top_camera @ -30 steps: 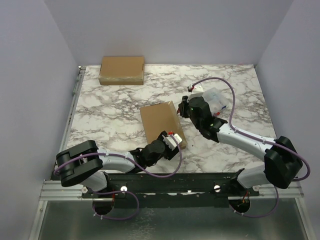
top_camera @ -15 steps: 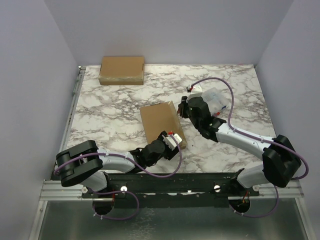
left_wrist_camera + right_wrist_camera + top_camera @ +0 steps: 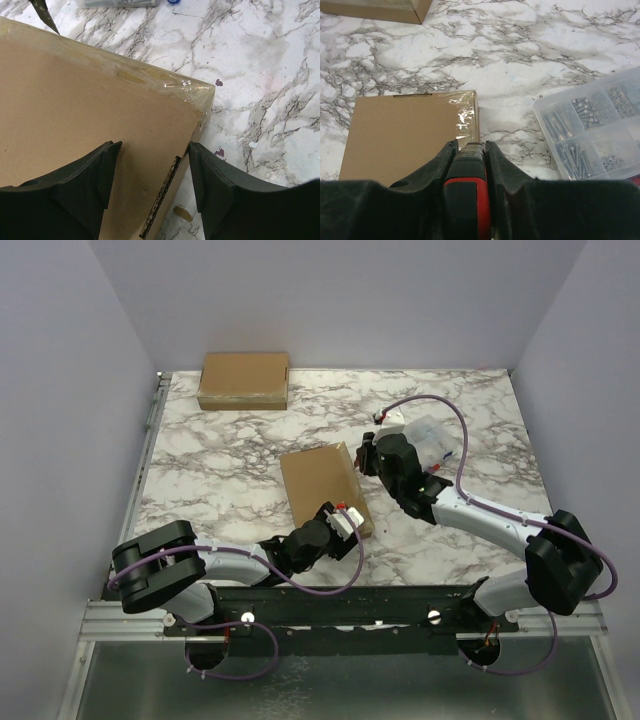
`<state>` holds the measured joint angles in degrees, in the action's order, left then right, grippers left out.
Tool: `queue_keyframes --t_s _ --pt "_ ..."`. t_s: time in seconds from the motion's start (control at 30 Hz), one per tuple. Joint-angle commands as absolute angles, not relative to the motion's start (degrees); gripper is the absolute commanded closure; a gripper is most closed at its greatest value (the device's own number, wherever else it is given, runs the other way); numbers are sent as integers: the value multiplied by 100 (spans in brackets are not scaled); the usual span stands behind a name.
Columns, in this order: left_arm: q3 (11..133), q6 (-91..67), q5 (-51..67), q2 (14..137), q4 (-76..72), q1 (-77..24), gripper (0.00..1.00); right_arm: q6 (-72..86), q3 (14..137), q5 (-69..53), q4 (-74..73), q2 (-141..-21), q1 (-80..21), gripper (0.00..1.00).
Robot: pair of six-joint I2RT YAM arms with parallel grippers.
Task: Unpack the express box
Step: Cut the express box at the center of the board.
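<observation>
Near edge: left gripper [image 3: 347, 520] over the near right corner of the express box [image 3: 320, 485]. Jaws are spread, one finger [image 3: 85, 185] above the cardboard top and the other out past the side, nothing grasped. The box lies flat mid marble table [image 3: 200, 460], with glossy clear tape along its right edge. At its far right corner is the right gripper [image 3: 469, 146], clenched on a red-handled cutter [image 3: 467, 200] — blade tip at the taped edge, contact unclear. Just right of it sits a clear screw organiser [image 3: 600, 125]. Far left corner: a second cardboard box [image 3: 243, 380].
</observation>
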<state>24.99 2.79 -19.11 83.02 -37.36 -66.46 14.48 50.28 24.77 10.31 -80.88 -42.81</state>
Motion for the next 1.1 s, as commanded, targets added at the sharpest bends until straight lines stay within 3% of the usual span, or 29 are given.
queue_keyframes --t_s 0.0,1.07 --pt "2365 142 -1872 8361 -3542 -6618 35 1449 4956 2440 1248 -8099 -4317 100" --pt "2358 122 -1850 8383 -3551 -6618 36 1472 4860 2321 1292 -8152 -4324 100"
